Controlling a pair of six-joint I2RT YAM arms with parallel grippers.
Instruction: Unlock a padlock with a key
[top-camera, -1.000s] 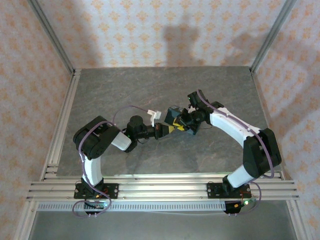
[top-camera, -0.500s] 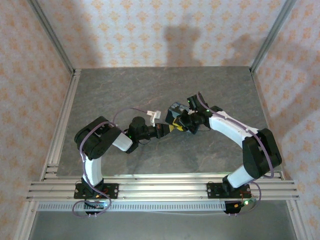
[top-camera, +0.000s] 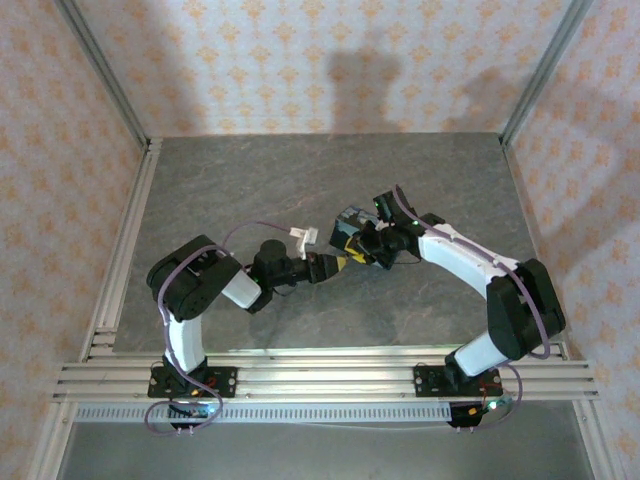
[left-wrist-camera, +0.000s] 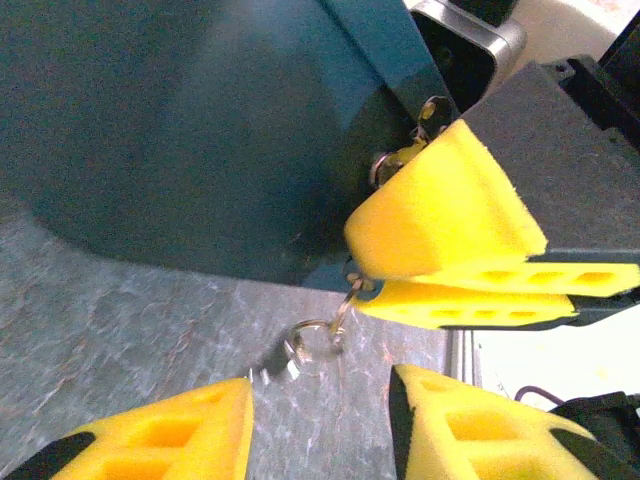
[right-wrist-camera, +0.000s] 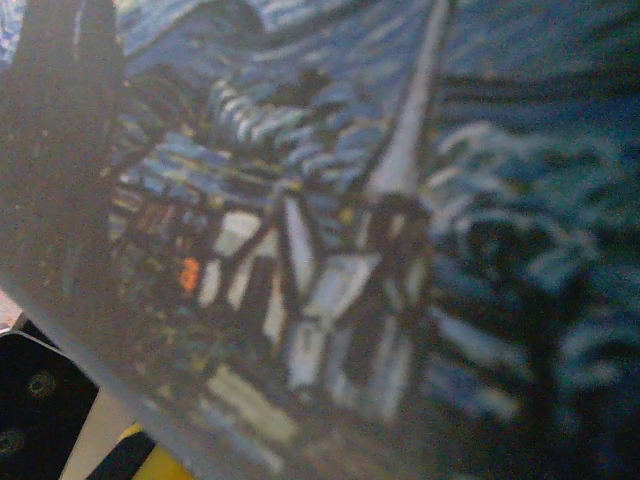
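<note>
Left claw (left-wrist-camera: 322, 390): both parted fingers are running off the bottom edge.
Right claw (left-wrist-camera: 372, 276): its fingers are pressing together just ahead of the left claw, covering whatever is sitting between them.
Padlock (left-wrist-camera: 398, 165): its body is hiding behind the right claw's upper finger, one metal bit peeking out.
Key (left-wrist-camera: 268, 368): it is dangling, blurred, from a ring (left-wrist-camera: 315, 337) just ahead of the left claw.
Box (left-wrist-camera: 180, 130): out of focus, it is spilling past the top and left edges; close to the right claw its painted side is smearing.
</note>
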